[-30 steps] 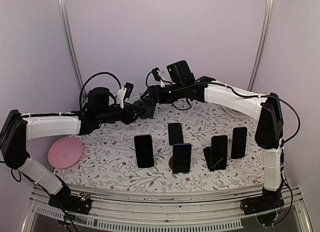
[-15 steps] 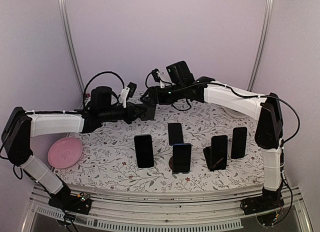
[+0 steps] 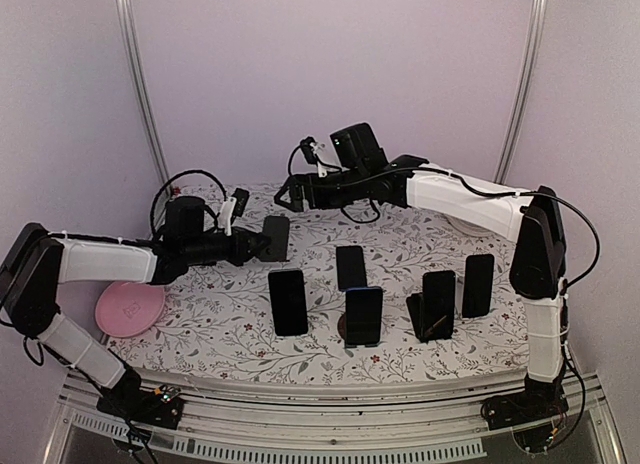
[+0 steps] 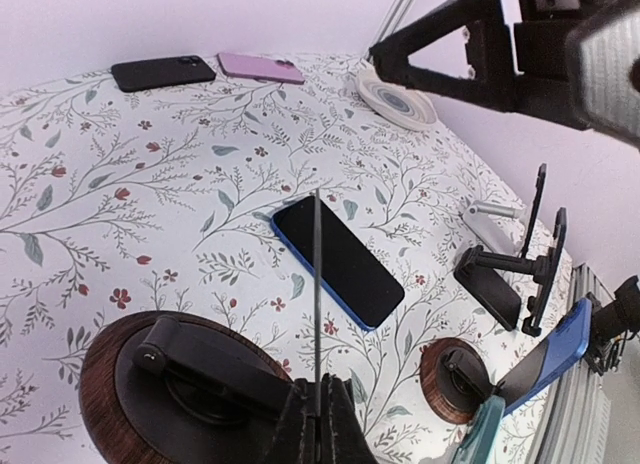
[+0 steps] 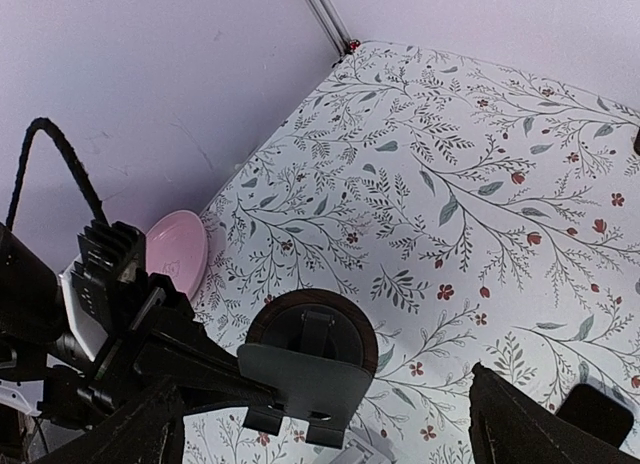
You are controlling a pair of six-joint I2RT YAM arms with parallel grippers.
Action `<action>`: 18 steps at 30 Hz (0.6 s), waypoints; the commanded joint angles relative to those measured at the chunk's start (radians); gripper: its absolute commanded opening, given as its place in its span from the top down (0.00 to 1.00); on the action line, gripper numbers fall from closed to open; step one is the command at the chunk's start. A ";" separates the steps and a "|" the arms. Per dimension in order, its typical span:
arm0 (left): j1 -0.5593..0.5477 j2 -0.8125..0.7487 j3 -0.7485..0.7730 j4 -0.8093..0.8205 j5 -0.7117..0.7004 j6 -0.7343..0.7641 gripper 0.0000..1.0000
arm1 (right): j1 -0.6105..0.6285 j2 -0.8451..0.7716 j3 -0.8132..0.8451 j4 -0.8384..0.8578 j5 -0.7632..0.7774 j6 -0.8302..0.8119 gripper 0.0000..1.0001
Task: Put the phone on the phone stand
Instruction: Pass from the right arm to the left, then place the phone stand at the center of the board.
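Observation:
An empty phone (image 3: 276, 238) stand, its back plate a thin dark grey slab, is held above the table by my left gripper (image 3: 259, 243), which is shut on it. The left wrist view shows the stand's back plate edge-on, rising from the shut left gripper (image 4: 317, 402). The stand's round wooden base is just below and to the left. From the right wrist view, the back plate is in front of that base (image 5: 312, 329). My right gripper (image 3: 287, 193) is open and apart from the phone stand, fingers (image 5: 525, 424) spread wide.
A blue-edged phone (image 4: 338, 259) lies flat on the floral cloth. Stands with phones (image 3: 363, 316) (image 3: 437, 304) and upright phones (image 3: 288, 302) (image 3: 478, 284) fill the front. A pink plate (image 3: 130, 306) sits at the left, a white dish (image 4: 396, 95) at the back right.
The grippers met at the phone stand. The left one shut on it, the right one opened and let go, and the left arm drew back left and down with the phone stand.

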 commanded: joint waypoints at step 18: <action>0.052 -0.220 -0.315 0.046 -0.152 -0.121 1.00 | -0.045 -0.147 -0.220 0.096 0.023 -0.044 0.01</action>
